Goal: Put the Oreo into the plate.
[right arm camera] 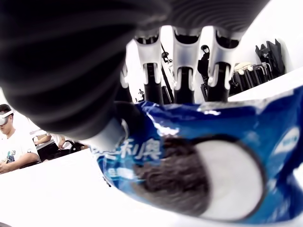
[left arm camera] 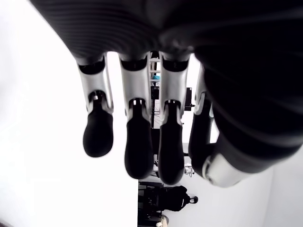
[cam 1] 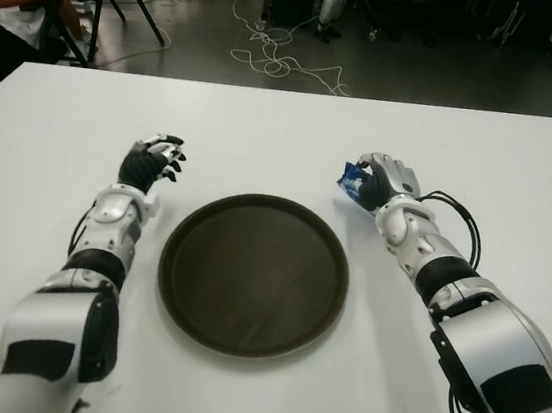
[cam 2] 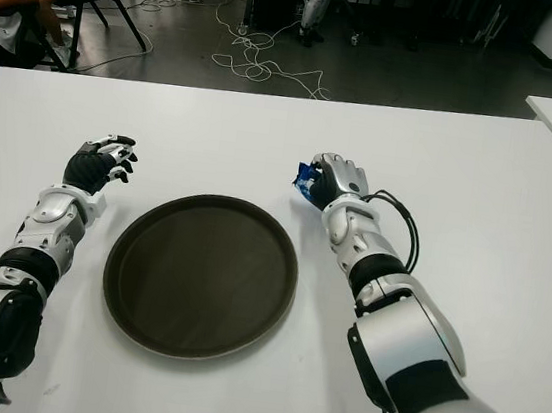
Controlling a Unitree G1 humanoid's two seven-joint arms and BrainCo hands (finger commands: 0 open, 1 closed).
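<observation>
Two robot arms reach out over the white table [cam 1: 284, 137]. Between them sits a big, round, dark plate [cam 1: 254, 274], and it has nothing on it. The right robot hand [cam 1: 378, 182] is just past the plate's right edge, a bit farther from the robot. Its fingers are curled around the blue Oreo pack [right arm camera: 203, 165] and hold it tight. The pack has a picture of a cookie with white cream on it. In the eye views only a small blue bit of the pack pokes out on the plate side of the robot hand. The left robot hand [cam 1: 152, 163] shows to the left of the plate. Its dark fingers [left arm camera: 137, 151] hang loose and hold nothing. Behind the table, cables lie on the floor and a person sits on a chair.
</observation>
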